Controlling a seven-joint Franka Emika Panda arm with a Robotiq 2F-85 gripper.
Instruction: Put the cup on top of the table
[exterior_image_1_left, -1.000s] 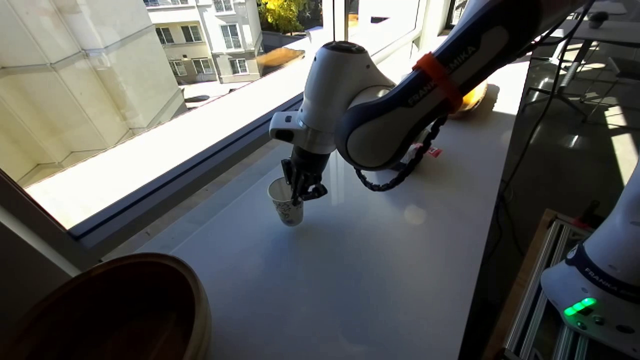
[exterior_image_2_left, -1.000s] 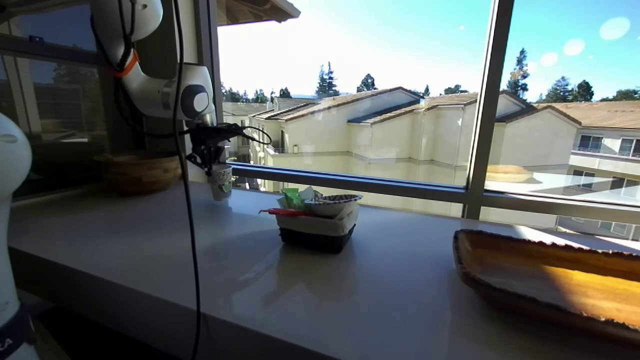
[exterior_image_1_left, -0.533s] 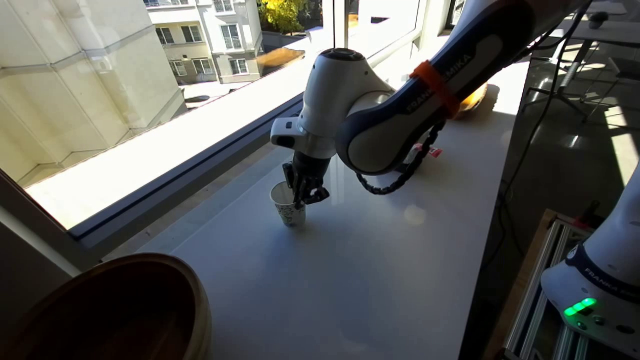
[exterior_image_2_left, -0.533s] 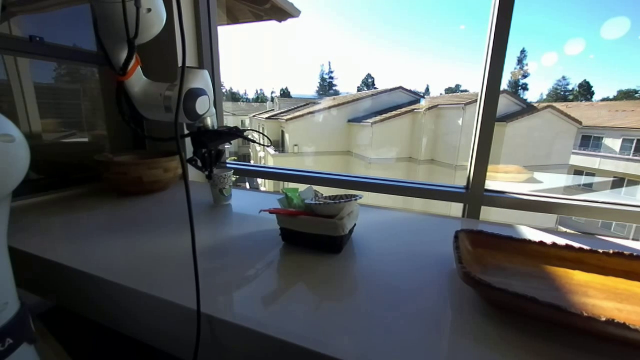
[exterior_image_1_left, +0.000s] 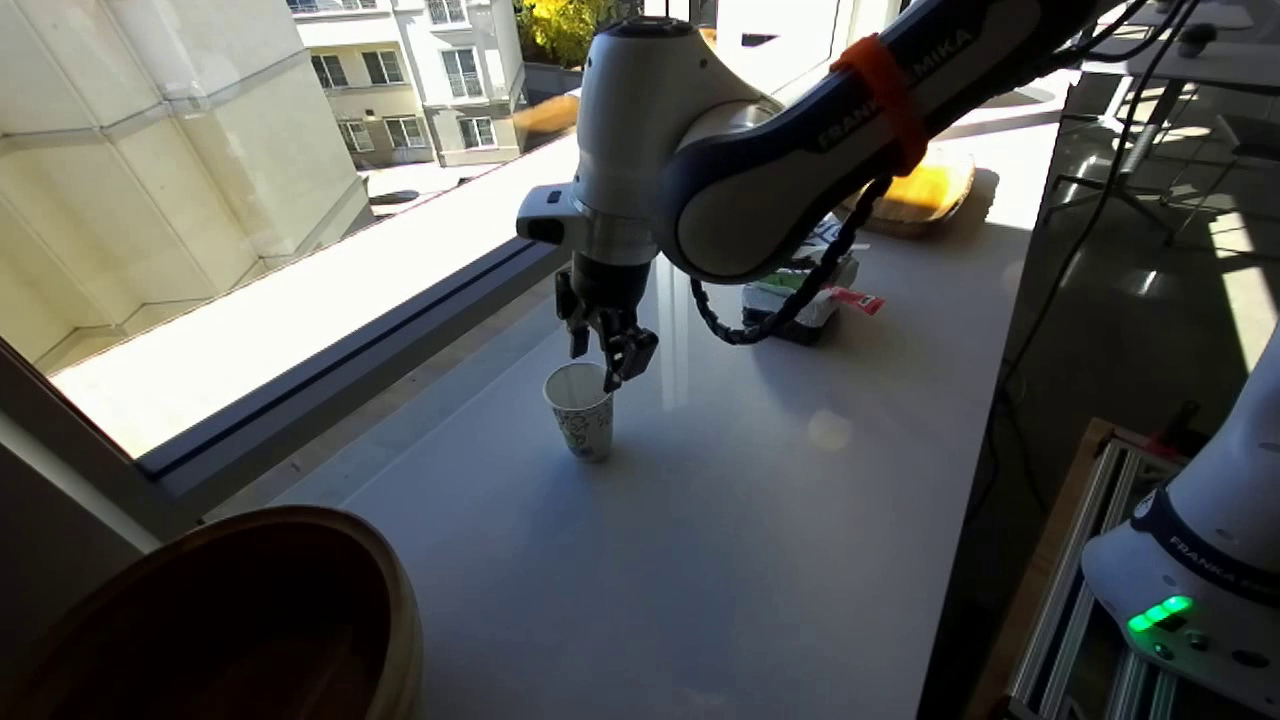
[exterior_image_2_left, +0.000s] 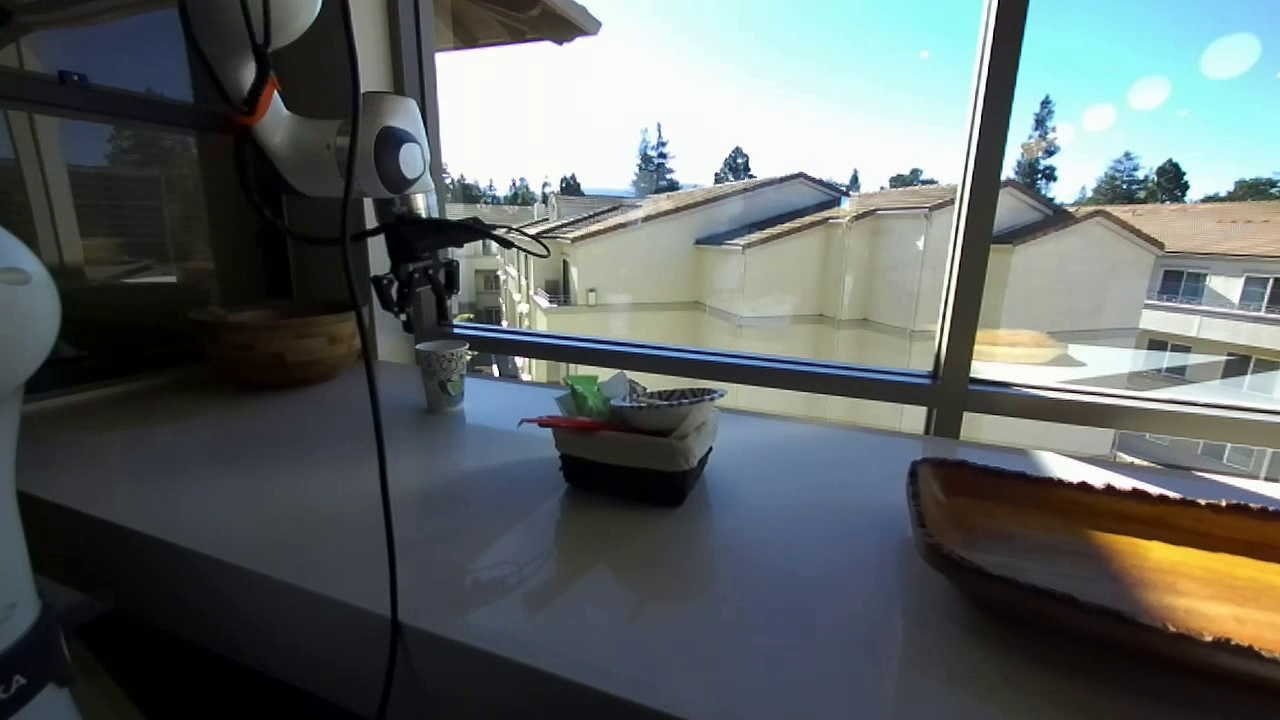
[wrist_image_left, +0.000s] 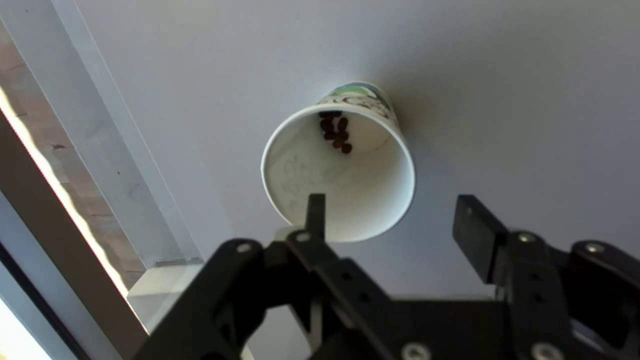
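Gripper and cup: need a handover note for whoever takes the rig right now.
Gripper: open, holding nothing; in an exterior view it sits above the rim of the cup.
Cup: upright on the table, dark bean-like pieces inside.
Done: cup on the table, out of the grip.
Left: probably only lifting the gripper clear; straight up looks safest.

Down slants the Franka Panda forearm (exterior_image_1_left: 800, 170) in an exterior view, wrist (exterior_image_1_left: 640, 120) almost upright at its end, and below it hangs the black Robotiq gripper (wrist_image_left: 392, 215), pointing downward, its two fingers (wrist_image_left: 477, 240) standing well apart!
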